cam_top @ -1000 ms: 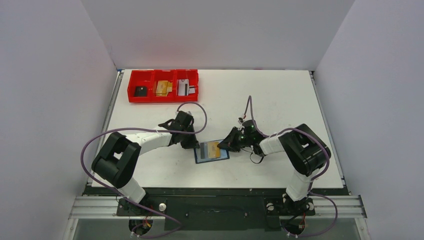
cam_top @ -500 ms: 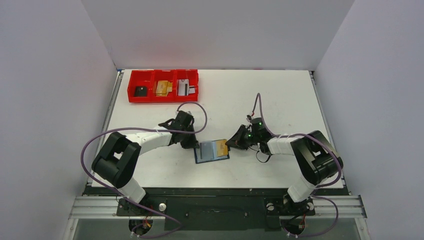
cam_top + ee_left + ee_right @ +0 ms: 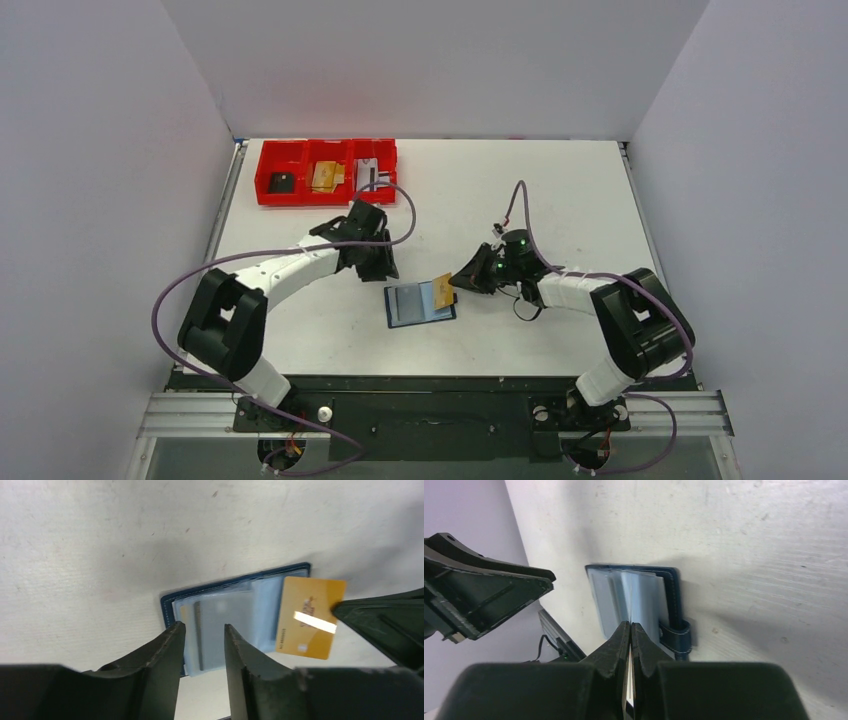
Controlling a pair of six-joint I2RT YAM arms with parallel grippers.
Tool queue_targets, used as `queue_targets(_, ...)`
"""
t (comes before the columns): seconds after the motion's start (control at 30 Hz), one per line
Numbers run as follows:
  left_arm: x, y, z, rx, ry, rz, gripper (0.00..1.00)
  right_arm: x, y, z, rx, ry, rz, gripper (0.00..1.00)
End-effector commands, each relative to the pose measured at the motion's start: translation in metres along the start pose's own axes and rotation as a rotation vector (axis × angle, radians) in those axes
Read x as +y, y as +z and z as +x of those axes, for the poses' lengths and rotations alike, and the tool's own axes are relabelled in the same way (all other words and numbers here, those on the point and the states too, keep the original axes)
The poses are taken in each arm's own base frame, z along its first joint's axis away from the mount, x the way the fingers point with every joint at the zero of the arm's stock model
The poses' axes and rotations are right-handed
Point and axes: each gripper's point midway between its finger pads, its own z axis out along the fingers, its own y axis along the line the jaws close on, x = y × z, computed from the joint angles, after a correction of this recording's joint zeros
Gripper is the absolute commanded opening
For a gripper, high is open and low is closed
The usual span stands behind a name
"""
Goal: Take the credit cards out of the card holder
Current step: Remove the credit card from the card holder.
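Note:
The navy card holder (image 3: 415, 306) lies open on the table, blue-grey pockets up. My right gripper (image 3: 457, 287) is shut on a tan-gold credit card (image 3: 443, 292). The card is over the holder's right part and its far end sticks out past the back edge. In the left wrist view the gold card (image 3: 310, 617) overlaps the holder (image 3: 220, 610), where a silvery-grey card (image 3: 225, 625) sits in a pocket. My left gripper (image 3: 383, 266) is open and empty, above and to the left of the holder. In the right wrist view the gripper (image 3: 630, 630) pinches the card edge-on beside the strap tab (image 3: 676, 636).
A red three-compartment tray (image 3: 262, 192) stands at the back left, holding a black card (image 3: 282, 182), a tan-gold card (image 3: 325, 176) and a silvery card (image 3: 370, 175). White walls close in the table on three sides. Purple cables loop over both arms.
My right gripper has drawn the tan-gold card to the right, fully out of the holder. My left gripper has left the holder's left edge and moved up and back.

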Motion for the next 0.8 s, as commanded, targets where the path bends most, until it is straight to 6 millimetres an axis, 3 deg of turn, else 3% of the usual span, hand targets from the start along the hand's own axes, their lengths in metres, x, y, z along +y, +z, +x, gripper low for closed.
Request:
queue_targets(0.0, -0.034, -0.045, -0.034, -0.075, 0.017, 0.158, 0.36, 0.056, -0.014, -0.025, -0.054, -0.034, -0.152, 0.00)
queue_targets(0.2, -0.068, -0.072, -0.047, -0.070, -0.016, 0.457, 0.42, 0.101, -0.029, -0.041, -0.072, -0.007, -0.289, 0.00)
queue_targets(0.47, -0.088, -0.096, -0.051, -0.050, -0.073, 0.717, 0.43, 0.147, -0.043, -0.055, -0.076, 0.040, -0.455, 0.00)
queue_targets(0.77, -0.099, -0.102, -0.045, -0.018, -0.103, 0.844, 0.43, 0.168, -0.048, -0.057, -0.058, 0.078, -0.547, 0.00)
